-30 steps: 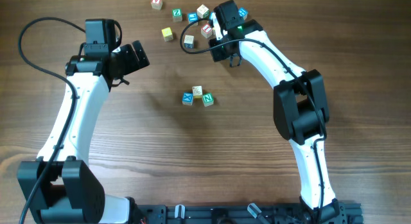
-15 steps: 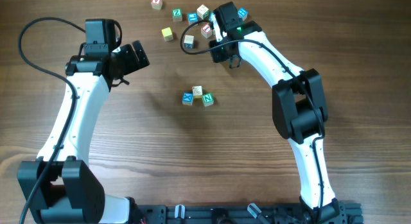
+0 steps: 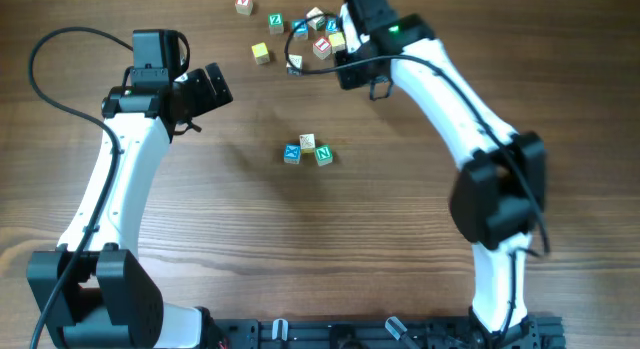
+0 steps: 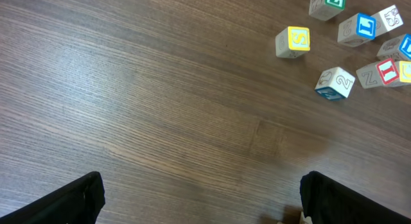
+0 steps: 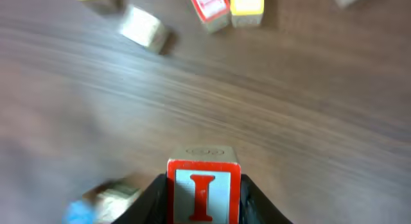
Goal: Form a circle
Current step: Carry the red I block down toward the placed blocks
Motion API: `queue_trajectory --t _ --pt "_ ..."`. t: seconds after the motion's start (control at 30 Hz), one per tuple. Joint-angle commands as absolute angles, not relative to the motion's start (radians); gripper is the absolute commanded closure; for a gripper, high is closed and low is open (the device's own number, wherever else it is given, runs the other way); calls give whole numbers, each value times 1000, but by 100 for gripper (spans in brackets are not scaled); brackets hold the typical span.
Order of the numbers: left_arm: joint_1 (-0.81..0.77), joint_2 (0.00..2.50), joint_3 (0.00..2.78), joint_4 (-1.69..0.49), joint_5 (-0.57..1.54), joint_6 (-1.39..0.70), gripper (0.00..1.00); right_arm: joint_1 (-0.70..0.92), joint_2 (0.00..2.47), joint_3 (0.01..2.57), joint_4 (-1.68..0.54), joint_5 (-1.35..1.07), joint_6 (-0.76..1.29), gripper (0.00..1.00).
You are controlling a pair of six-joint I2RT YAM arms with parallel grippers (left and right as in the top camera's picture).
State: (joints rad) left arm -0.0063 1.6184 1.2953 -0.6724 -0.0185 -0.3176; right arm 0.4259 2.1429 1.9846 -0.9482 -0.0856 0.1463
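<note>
Obs: right claw [image 5: 204, 208] at 12 o'clock grips red I cube [image 5: 203, 182]; left claw [image 4: 199, 198] wide. The circle [image 3: 307, 149], three cubes so far, sits mid-counter [image 3: 230, 219]. Risk: cube slips in transit, or placement knocks neighbours apart.

Soft, even light — right wrist view motion-blurred.

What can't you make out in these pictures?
Overhead: held red I cube hidden under the right arm.
Right wrist: lower-left cube blurred, letter unreadable.
Left wrist: left gripper fingers cut off by bottom edge.
Overhead: centre cream cube, letter too small.
</note>
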Motion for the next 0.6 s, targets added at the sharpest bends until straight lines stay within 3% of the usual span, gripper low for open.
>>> queue_trajectory --t 0.0,0.23,0.47,0.57 --pt "-2 1621 1295 -670 -28 -326 0 446 2043 1990 -1053 -160 246 76" --pt "-2 1621 1295 -669 -28 -326 0 542 2039 1987 -1298 -159 355 76" --pt "-2 1621 1295 -670 -28 -326 0 707 2040 1895 -1316 -144 511 76" --pt "-2 1621 1295 -670 -28 -326 0 767 2040 1818 -1244 -109 622 87"
